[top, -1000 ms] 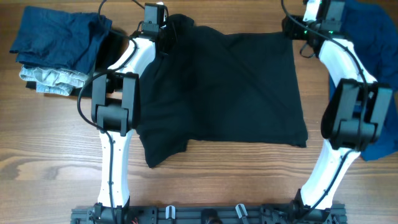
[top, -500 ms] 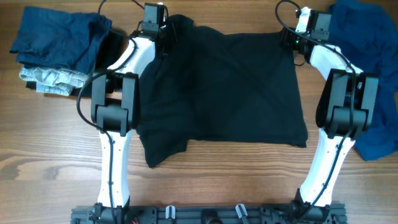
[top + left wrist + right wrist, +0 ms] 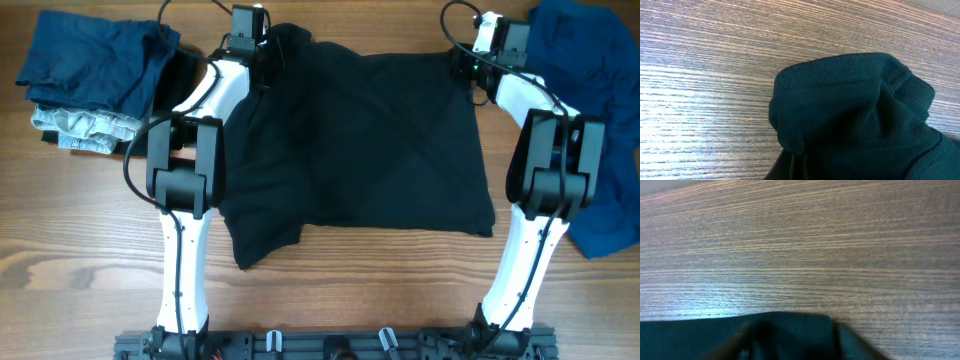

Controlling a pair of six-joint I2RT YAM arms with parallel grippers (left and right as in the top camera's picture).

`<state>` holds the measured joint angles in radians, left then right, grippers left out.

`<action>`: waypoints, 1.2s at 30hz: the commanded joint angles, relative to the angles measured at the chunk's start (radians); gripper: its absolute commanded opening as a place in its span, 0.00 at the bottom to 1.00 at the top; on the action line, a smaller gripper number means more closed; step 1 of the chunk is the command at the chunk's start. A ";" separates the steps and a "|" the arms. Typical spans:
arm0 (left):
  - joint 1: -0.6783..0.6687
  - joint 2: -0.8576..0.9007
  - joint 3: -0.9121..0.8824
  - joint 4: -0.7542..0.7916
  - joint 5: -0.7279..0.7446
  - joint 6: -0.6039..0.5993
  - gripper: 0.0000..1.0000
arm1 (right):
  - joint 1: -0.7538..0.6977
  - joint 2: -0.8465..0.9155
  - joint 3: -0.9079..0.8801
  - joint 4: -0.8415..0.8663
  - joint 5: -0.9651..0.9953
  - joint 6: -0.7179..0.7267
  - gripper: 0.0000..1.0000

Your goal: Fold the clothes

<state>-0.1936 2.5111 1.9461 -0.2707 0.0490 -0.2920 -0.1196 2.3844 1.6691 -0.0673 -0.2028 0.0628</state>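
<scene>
Left tool [image 3: 266,52], right tool [image 3: 466,64] at far corners of black garment [image 3: 370,140]

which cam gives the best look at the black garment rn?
Overhead. It shows the whole black garment spread on the table, lower-left corner rumpled. Left wrist shows only one bunched corner up close; right wrist only a blurred strip of its edge at the frame bottom.
</scene>
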 commanded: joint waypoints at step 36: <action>0.060 -0.440 -0.011 -0.401 0.035 0.181 0.04 | -0.142 -0.596 0.007 -0.710 -0.247 -0.065 0.04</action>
<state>-0.1387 2.1437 1.9362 -0.6403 0.0795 -0.1677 -0.2276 1.8645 1.6703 -0.7471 -0.3977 0.0391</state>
